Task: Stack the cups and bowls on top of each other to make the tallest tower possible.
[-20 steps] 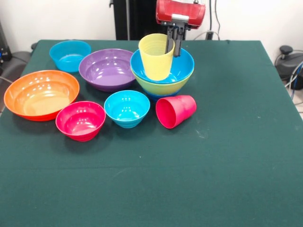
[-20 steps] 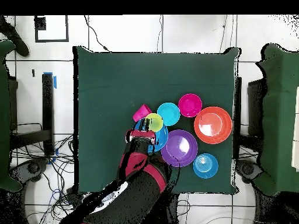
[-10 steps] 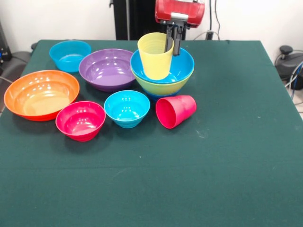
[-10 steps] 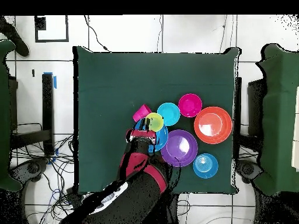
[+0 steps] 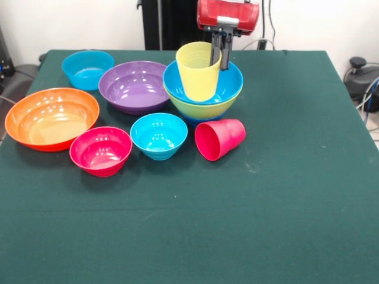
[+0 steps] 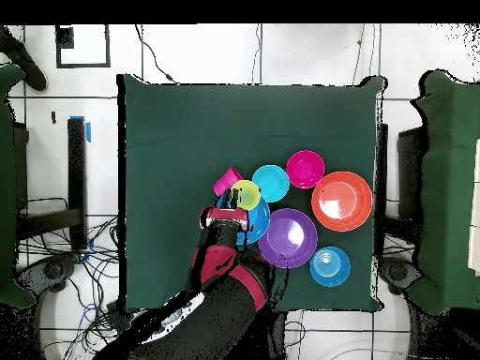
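The translucent yellow cup (image 5: 196, 74) stands upright in the bright blue bowl (image 5: 230, 83), which nests in the lime green bowl (image 5: 204, 110); together they form the tower. My gripper (image 5: 217, 61) comes down over the cup's right rim, one finger inside and one outside, shut on the wall. From overhead the yellow cup (image 6: 246, 195) shows just past the gripper head. The red-pink cup (image 5: 220, 139) lies on its side in front of the tower, mouth toward the camera. Loose bowls stand to the left: purple (image 5: 134, 86), cyan (image 5: 159, 135), pink-red (image 5: 100, 151), orange (image 5: 50, 117).
A blue bowl (image 5: 87, 69) sits at the back left corner of the green table (image 5: 266, 195). The purple bowl touches the tower's left side. The bowls crowd one half of the table; in the overhead view they lie right of the arm (image 6: 220, 281).
The yellow cup and the gripper have shifted slightly to the right in the front view. The bowls and the red-pink cup have not moved.
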Available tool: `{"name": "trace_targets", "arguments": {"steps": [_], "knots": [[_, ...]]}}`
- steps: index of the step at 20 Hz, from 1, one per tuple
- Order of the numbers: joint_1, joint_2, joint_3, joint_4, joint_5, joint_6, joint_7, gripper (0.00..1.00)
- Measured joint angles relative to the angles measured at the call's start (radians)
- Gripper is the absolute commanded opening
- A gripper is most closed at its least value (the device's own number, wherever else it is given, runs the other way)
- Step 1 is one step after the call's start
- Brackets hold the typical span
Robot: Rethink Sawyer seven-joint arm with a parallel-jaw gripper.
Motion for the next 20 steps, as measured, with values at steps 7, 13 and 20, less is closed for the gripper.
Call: {"name": "trace_targets", "arguments": {"steps": [7, 13, 20], "knots": [[0.008, 0.022, -0.003, 0.004, 0.016, -0.022, 0.0, 0.0], [0.01, 0.034, -0.004, 0.012, 0.017, -0.035, 0.0, 0.0], [0.015, 0.035, -0.005, 0.022, 0.017, -0.035, 0.0, 0.0]]}}
